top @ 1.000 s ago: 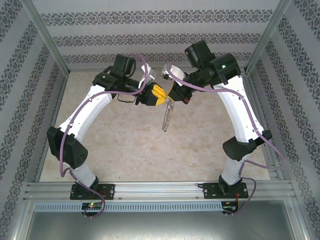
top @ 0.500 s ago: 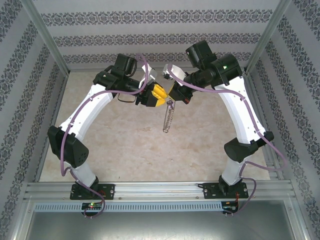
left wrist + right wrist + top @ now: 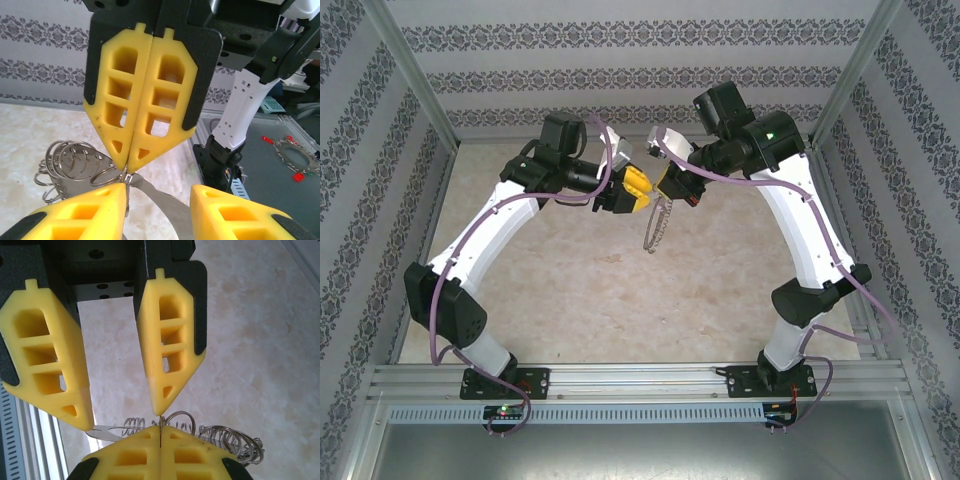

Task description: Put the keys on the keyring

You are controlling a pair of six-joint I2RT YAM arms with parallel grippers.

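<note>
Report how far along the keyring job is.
Done: the keyring hangs above the table, pinched in the shut right end effector. In hand: the left end effector stands open, with the keyring's flat silvery band between its fingers, beside the ring's loops. Left: getting a key threaded on; whether one already is cannot be told.

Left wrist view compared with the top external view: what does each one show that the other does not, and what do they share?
Left wrist: the separate silvery loops of the keyring, the right gripper's fingers pressed together on it, the left gripper's fingers apart. Top external: the whole left arm and right arm, with the keyring dangling over the table. Shared: the right gripper holding the keyring, the left gripper close beside it.
</note>
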